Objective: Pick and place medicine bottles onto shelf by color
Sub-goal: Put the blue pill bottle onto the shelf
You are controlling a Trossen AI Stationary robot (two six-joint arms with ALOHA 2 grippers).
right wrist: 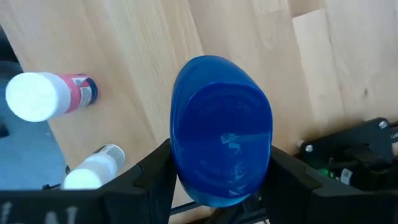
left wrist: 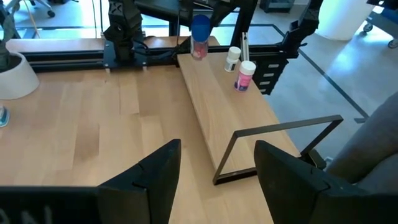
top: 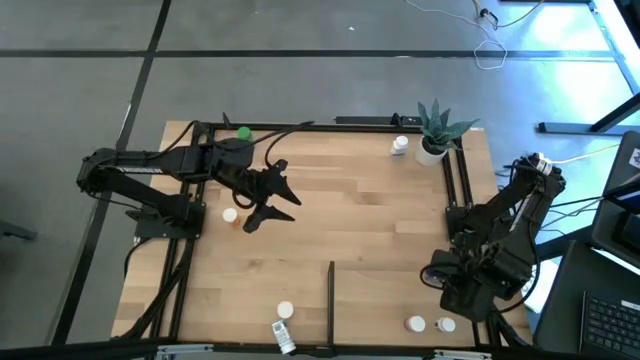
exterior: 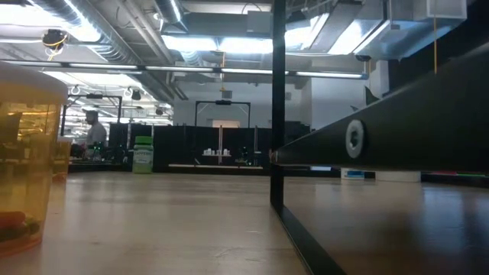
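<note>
My right gripper (top: pixel 455 288) hangs over the table's near right corner, pointing down, shut on a wide blue-capped bottle (right wrist: pixel 221 149). Below it on the light wood shelf (top: pixel 390 285) stand a pink white-capped bottle (right wrist: pixel 46 96) and a white bottle (right wrist: pixel 93 171). My left gripper (left wrist: pixel 217 180) is open and holds nothing, raised over the table's left middle (top: pixel 275 198). An orange bottle (top: pixel 230 215) stands below it. A green bottle (top: pixel 243 132) stands at the far left. Two more bottles (top: pixel 285 312) are at the near edge, left of the black divider bar (top: pixel 331 298). My right gripper pinches the blue bottle between its two fingers (right wrist: pixel 152 180), on opposite sides just below the cap's rim (right wrist: pixel 180 177). The fingers come from above, pointing down. The bottle stands upright, cap up; whether its base touches the wood I cannot tell.
A potted green plant (top: pixel 435 130) and a white bottle (top: pixel 400 145) stand at the far right corner. Black frame rails (top: pixel 455 185) run along the table's sides. An orange bottle (exterior: pixel 23 153) stands close in front of the low camera. Bare wood lies across the table's middle.
</note>
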